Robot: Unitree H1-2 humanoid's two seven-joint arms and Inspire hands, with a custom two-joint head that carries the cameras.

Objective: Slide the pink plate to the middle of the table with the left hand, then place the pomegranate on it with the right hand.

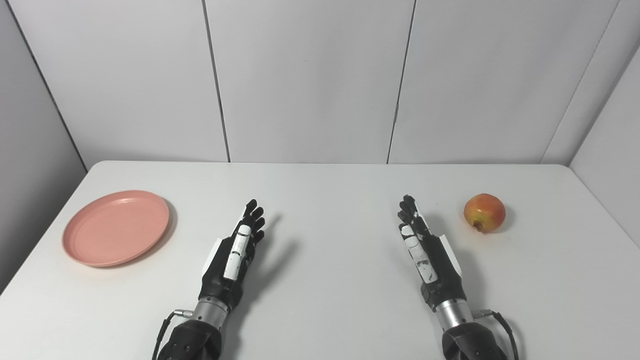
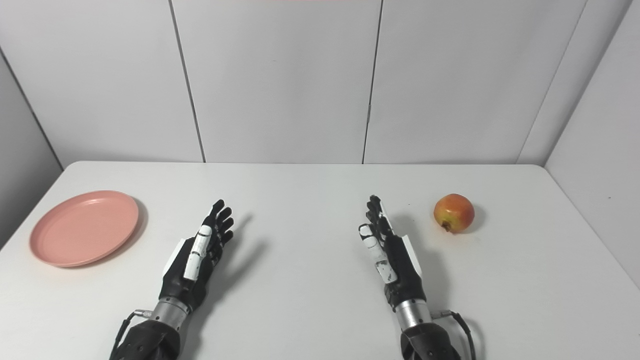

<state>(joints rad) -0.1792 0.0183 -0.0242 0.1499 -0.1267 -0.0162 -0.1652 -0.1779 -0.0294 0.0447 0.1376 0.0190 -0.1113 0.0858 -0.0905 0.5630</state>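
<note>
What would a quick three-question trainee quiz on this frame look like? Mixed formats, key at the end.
1. True or false: the pomegranate already sits on the plate.
2. Multiple choice: the plate lies (a) at the table's middle, (b) near its left edge, (c) beside the fruit.
3. Short answer: what does each hand hold?

Key
1. False. The fruit lies on the table, to the right of the right hand, far from the plate.
2. b. It is left of the left hand, not touched by it.
3. Nothing. Both hands are open, fingers extended, over the table.
</note>
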